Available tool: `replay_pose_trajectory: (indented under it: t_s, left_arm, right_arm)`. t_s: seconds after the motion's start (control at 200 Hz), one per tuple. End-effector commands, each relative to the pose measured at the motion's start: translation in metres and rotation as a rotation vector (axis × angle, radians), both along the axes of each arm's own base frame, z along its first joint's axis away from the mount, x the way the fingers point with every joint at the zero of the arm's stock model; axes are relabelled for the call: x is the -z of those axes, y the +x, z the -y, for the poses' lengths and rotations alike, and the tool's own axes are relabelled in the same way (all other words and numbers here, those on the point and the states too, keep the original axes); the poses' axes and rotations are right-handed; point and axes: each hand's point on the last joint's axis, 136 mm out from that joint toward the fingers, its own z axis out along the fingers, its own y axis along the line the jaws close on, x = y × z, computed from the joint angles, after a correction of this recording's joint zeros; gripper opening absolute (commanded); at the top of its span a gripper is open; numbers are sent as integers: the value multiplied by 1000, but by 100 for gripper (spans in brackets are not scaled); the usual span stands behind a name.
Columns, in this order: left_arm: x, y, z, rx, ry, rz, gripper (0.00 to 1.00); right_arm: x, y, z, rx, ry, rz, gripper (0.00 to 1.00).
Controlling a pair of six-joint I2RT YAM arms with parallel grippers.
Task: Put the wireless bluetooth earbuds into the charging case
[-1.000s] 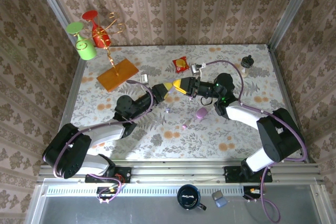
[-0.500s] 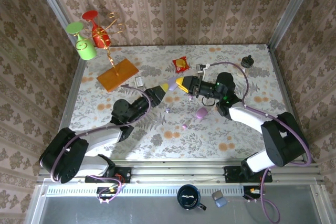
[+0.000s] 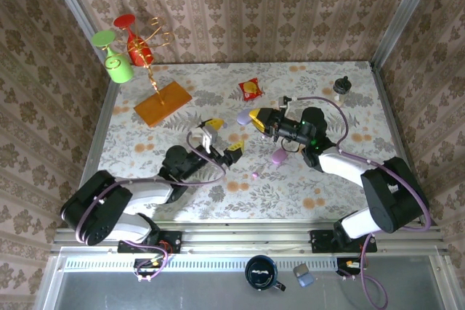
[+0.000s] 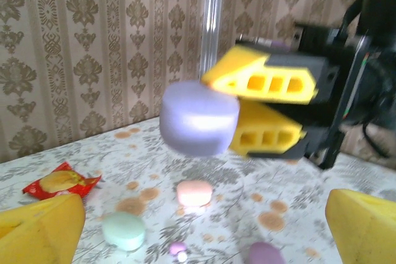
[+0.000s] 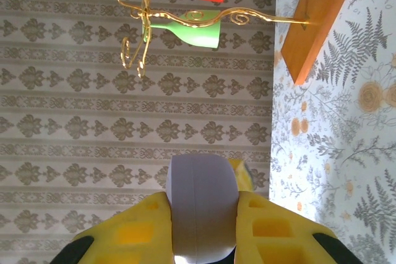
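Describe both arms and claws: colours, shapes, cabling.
The arms match. The left arm and right arm have bulky black joint housings and white link covers, and a purple cable loops along each. The left claw and right claw have black bodies with wedge-shaped yellow fingers pierced by rectangular cut-outs. No markings are readable.

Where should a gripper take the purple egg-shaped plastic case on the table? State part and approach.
Probably pinch the purple egg-shaped plastic case across its rounded sides, coming straight down: it lies flat on the floral table, with nothing touching it.
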Motion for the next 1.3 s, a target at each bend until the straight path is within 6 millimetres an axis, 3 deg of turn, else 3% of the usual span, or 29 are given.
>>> replay_pose_trajectory:
  t_s: [0.0, 0.36, 0.72, 0.91, 1.225, 1.295]
  left_arm:
    - [-18, 8, 9, -6, 21, 122, 100]
    - [-32, 24, 32, 36, -14, 126, 94]
    - [-46, 31, 36, 57, -38, 150, 71]
    - [-49, 24, 46, 122, -27, 182, 57]
    - [-50, 21, 52, 129, -5, 224, 55]
    - [-50, 21, 53, 131, -3, 227, 51]
  right_arm:
    - [-24, -5, 3, 8, 70, 21, 6]
    - [-41, -7, 4, -18, 207, 4, 3]
    - [-27, -9, 5, -31, 183, -45, 2]
    - [-24, -9, 3, -41, 174, -61, 2]
    - [-9, -5, -1, -50, 152, -101, 1]
    - [-7, -4, -1, -51, 155, -109, 1]
